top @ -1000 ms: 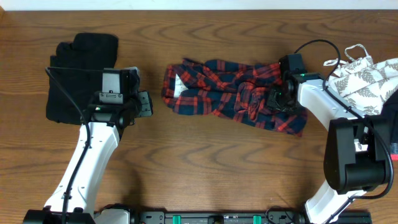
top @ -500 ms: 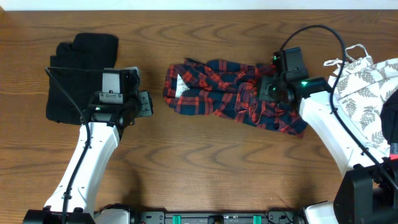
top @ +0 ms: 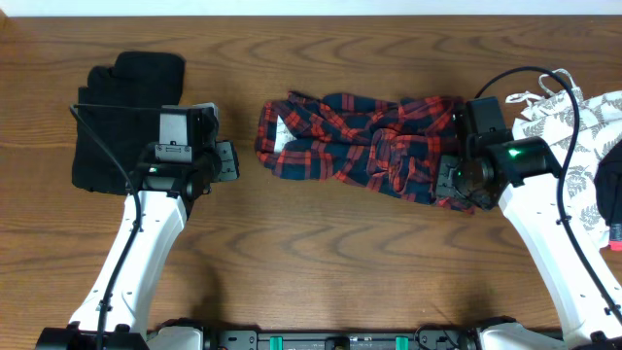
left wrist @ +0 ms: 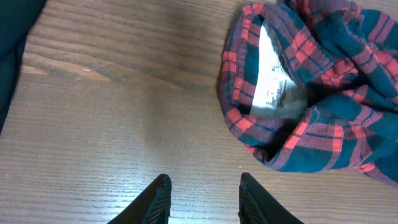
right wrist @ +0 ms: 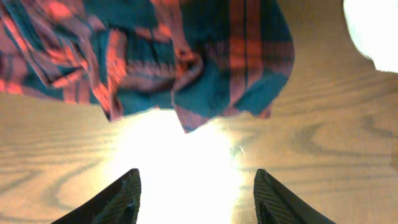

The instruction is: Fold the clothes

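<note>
Overhead view: the plaid shirt [top: 350,141] is lying crumpled in the middle of the table [top: 321,272], its long axis running left to right, so each arm is facing one end of it. The left gripper [top: 225,161] is hanging just off the shirt's left end, apart from the cloth and pointing right toward it. In the left wrist view its fingers [left wrist: 159,198] are standing spread with only bare wood between them, and the collar with the white neck label [left wrist: 272,87] is lying ahead and to the right of them. The right gripper [top: 449,181] is sitting at the shirt's near right corner — the closer of the two to the cloth. In the right wrist view its jaws are gaping wide and pinching nothing, with the shirt's ragged edge lying just beyond the fingertips; I cannot tell whether any part of it is touching fabric. A black garment [top: 121,122] is lying at the left beside the left arm and a leaf-print garment [top: 569,122] at the right, both apart from the shirt. Judging from this, the coming move is turning on the two ends of that long axis — the right gripper is looking better placed for a first pinch.
</note>
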`<state>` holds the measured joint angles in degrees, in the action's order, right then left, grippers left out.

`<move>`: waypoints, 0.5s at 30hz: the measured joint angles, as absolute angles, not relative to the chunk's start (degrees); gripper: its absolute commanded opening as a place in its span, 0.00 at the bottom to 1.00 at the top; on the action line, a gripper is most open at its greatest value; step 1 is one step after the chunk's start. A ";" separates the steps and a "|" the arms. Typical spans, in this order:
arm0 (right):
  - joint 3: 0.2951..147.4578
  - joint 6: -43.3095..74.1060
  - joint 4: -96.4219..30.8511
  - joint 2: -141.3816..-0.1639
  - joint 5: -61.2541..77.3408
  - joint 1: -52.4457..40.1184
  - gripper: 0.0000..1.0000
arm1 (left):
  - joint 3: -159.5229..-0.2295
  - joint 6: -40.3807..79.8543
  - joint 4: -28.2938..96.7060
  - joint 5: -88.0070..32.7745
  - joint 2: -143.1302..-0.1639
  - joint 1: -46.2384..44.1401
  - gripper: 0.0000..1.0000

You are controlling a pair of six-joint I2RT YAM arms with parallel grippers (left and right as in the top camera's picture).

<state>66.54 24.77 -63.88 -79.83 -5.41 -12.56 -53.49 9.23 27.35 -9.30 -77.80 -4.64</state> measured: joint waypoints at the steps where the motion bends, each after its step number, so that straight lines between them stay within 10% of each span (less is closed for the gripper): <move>1: 66.32 24.80 -63.66 -80.03 -5.37 -12.56 0.55 | -53.49 9.23 27.35 -9.30 -77.80 -4.64 0.37; 15: 51.66 24.99 -43.75 -84.88 -6.11 -12.56 0.47 | -53.49 9.23 27.22 -9.28 -77.80 -4.64 0.36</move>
